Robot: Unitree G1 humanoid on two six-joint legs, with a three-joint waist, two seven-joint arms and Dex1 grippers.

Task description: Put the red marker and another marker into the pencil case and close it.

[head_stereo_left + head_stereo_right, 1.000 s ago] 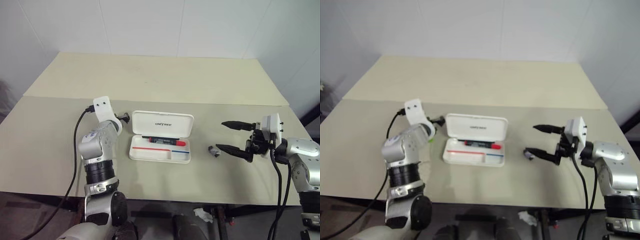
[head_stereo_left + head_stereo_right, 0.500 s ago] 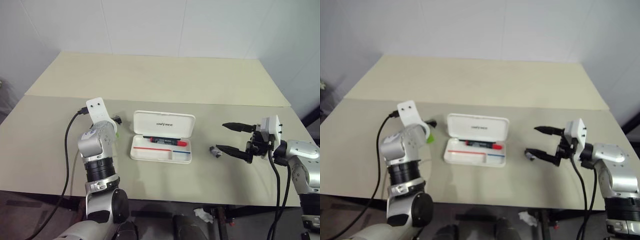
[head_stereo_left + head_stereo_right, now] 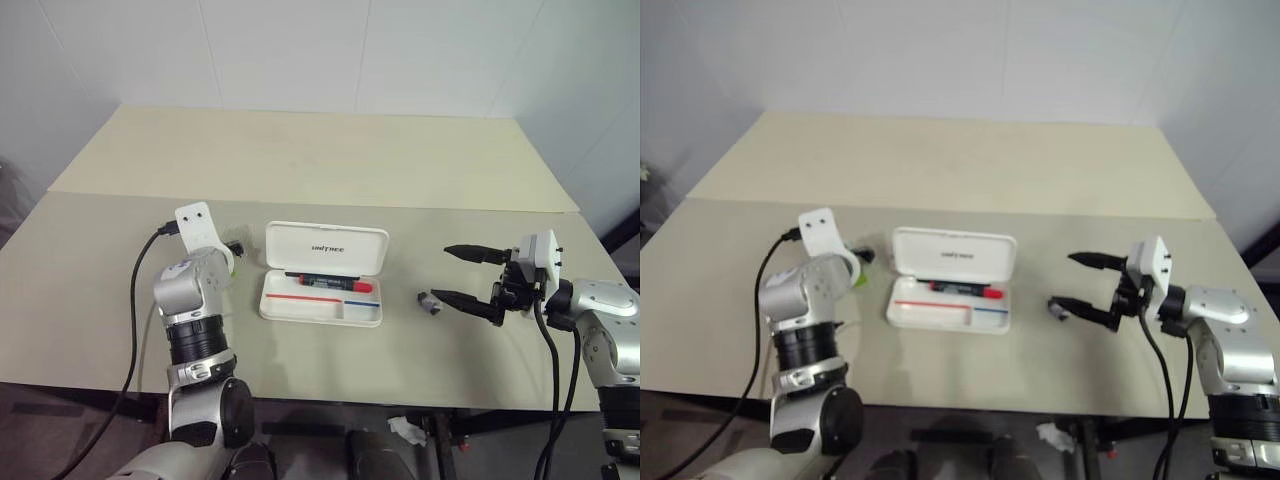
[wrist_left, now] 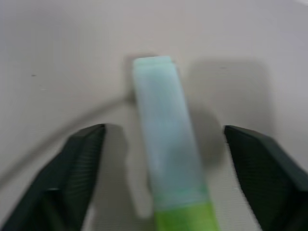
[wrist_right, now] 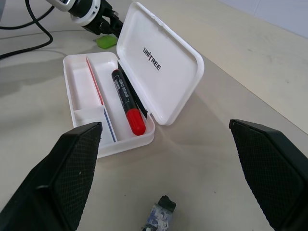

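Pencil case (image 5: 159, 62) lid — "UNITREE" logo.

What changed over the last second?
The left gripper swung left, away from the pencil case, lowering astride the green marker and starting to close; not yet gripping. Right gripper, red marker in the case and open lid stayed put.

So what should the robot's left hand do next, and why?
Probably close the left gripper on the green marker. That marker lies on the table between the open fingers, not yet pinched. The red marker is already in the open pencil case, so only the green one is left to put in.
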